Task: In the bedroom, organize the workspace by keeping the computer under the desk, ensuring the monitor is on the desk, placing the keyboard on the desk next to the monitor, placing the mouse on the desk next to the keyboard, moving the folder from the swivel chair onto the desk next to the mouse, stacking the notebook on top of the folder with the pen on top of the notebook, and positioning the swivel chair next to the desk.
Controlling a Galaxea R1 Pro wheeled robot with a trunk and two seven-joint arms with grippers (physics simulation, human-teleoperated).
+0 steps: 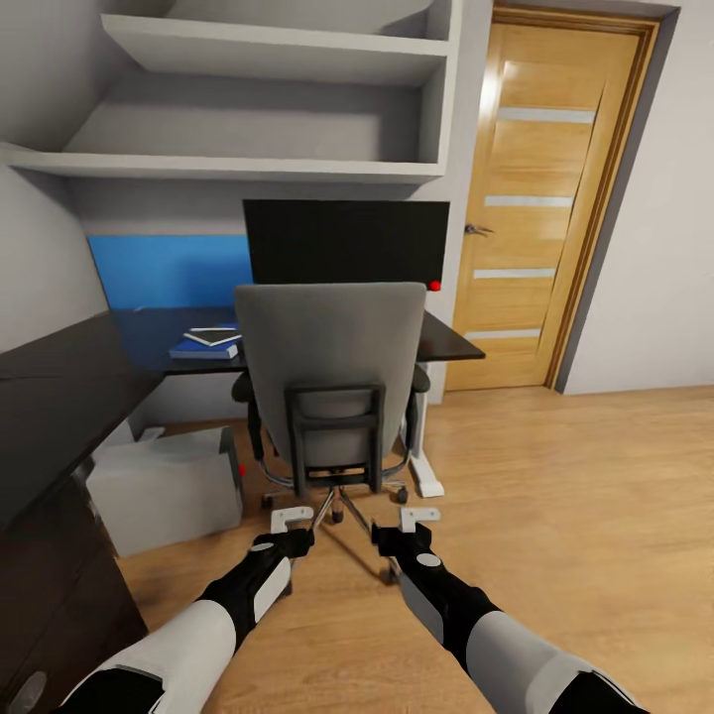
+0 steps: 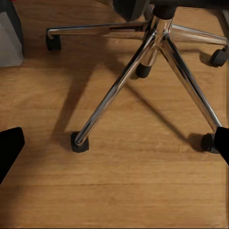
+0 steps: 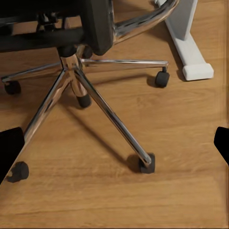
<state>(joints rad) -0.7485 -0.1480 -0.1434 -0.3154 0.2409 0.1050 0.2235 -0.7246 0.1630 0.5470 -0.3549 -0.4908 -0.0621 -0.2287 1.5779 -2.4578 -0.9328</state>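
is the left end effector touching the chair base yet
Apart. The left wrist view shows bare wood floor between the left end effector and the chair base; its open fingers touch no spoke or castor.

No readable txt, labels, brands, nos. or signs anywhere in the views. Monitor (image 1: 346, 243), center of the head view, has a blank black screen w/ just a red dot at its lower right corner, no lettering. Computer (image 1: 169, 488) at lower left: plain grey case, small red light, no logo legible. Folder (image 1: 203, 349) & notebook (image 1: 214, 336) on the desk (image 1: 59, 387), left of center: covers bare, too small to tell any print. Door (image 1: 540, 198) at upper right: no sign or plate. Wrist views: wood floor & swivel chair (image 1: 332, 382) base, nothing written.
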